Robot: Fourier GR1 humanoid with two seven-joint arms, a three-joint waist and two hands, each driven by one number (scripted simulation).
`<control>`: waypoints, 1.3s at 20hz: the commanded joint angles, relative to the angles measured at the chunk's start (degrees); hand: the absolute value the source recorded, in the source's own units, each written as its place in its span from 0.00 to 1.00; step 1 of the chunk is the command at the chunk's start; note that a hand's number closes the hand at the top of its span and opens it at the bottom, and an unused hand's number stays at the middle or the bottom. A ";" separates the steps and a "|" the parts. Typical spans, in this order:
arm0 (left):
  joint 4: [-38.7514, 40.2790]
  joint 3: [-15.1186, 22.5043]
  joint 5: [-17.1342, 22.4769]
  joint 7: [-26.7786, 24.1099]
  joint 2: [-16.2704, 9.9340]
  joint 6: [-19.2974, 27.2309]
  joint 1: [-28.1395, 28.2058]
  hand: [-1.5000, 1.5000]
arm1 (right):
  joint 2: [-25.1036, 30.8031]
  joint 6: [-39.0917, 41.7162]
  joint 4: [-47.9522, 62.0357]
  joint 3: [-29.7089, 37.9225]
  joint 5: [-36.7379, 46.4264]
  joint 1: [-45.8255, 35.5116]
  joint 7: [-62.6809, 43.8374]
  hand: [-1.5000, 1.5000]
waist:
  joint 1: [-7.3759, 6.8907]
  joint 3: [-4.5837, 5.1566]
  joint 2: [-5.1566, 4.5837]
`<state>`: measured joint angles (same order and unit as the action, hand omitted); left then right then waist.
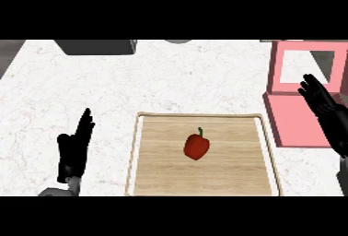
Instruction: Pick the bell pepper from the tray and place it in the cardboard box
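Nearest us we see the wooden tray [146,152] with the red bell pepper [196,146] in its middle, the left robot hand [73,150] and the right robot hand [325,108] both open and empty, the pink box [302,120] far right.

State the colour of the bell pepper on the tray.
The bell pepper is red with a green stem, seen in the head view.

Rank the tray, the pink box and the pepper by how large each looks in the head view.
1. Tray: largest as seen.
2. Box: smaller in view, though the picture's right edge cuts it off, so its full extent is unsure.
3. Pepper: plainly smallest.
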<state>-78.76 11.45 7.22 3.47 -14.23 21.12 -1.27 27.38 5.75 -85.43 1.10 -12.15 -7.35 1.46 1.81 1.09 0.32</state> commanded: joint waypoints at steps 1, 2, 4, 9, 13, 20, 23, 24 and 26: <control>-2.96 0.63 -0.82 -0.85 -1.95 -2.74 0.14 0.50 | -0.38 -7.81 -8.56 1.39 4.10 3.10 -3.48 0.00 | -1.04 -1.03 0.01; -4.30 -0.10 -0.86 0.19 -4.93 -4.61 -4.46 0.50 | -1.83 -12.89 -11.50 1.31 6.32 2.22 -4.09 0.00 | 0.69 -0.91 0.63; -4.93 1.78 -4.31 -4.65 -7.40 -6.28 -5.63 0.50 | -0.36 -18.40 -15.26 3.81 9.25 -2.07 -7.68 0.00 | 2.43 -0.49 1.66; -8.97 2.21 -3.74 -6.38 -12.20 -12.58 -8.08 0.50 | 5.51 -25.46 -20.14 2.28 24.40 4.39 -18.86 0.00 | 4.06 -0.30 1.62; -10.47 0.64 -1.66 -7.42 -14.54 -16.24 -8.91 0.50 | 5.44 -27.93 -33.02 -4.68 36.84 10.41 -26.21 0.00 | 1.81 -0.62 0.98; -10.90 1.81 -1.86 -8.99 -14.16 -18.66 -9.18 0.50 | 9.40 -15.42 -47.04 -17.62 55.25 13.55 -45.05 0.00 | -0.67 -0.72 0.20; -9.68 2.13 -2.08 -7.76 -13.01 -18.58 -12.25 0.50 | 9.25 -6.52 -45.77 -23.57 58.16 10.63 -53.79 0.00 | -1.50 -0.64 -0.25; -10.11 2.30 -0.89 -8.65 -13.83 -20.69 -10.94 0.50 | 9.01 -3.35 -46.84 -25.65 58.11 9.76 -56.93 0.00 | -2.25 -0.52 -0.22; -9.04 2.85 -2.10 -8.79 -12.46 -19.53 -12.61 0.50 | 7.22 1.83 -44.45 -30.10 58.50 5.78 -61.51 0.00 | -3.42 -0.50 -0.68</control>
<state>-88.28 13.86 5.37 -5.05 -27.40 2.10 -12.38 35.60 -1.46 -129.61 -22.24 43.62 2.10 -50.41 0.08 0.54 0.12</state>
